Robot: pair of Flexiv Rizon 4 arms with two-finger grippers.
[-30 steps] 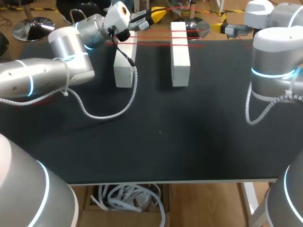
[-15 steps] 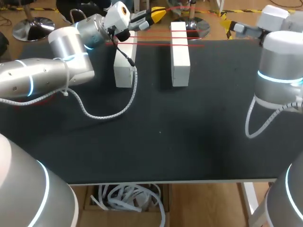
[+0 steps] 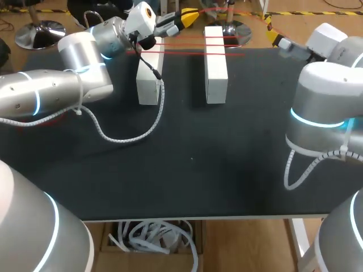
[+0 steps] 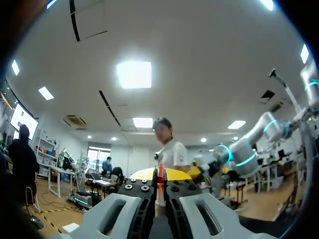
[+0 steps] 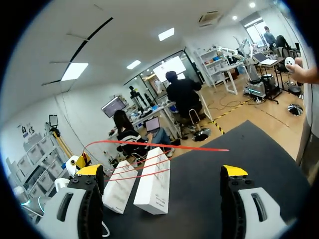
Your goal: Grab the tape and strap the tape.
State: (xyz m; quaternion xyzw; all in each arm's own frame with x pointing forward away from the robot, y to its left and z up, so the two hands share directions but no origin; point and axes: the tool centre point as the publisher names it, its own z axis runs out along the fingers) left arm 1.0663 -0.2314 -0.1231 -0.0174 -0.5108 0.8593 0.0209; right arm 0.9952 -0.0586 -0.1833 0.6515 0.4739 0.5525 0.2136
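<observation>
The left jaws are closed tight on the red tape (image 4: 160, 180), which shows as a thin strip pinched between their yellow tips (image 4: 144, 174). The right jaws stand wide apart and hold nothing.

From the left jaws the tape runs out over two white blocks (image 3: 215, 62). The blocks lie side by side, apart, at the far part of the black worktop (image 3: 193, 158). Several red lines cross both blocks, and a loose length arcs beyond the far edge.

The grab looks done and the strapping seems under way, with a few passes already laid. The next move probably calls for the left arm to carry the tape across the blocks again and keep it taut. The right jaws may need to come in and steady the loose length.

The left arm (image 3: 51, 93) comes in from the left and reaches along the far edge. Its wrist is turned so the jaws point sideways past the far end of the nearer block. The right arm (image 3: 320, 107) is folded at the right side, with its wrist at the far right corner. Its jaws face the blocks from well apart.
</observation>
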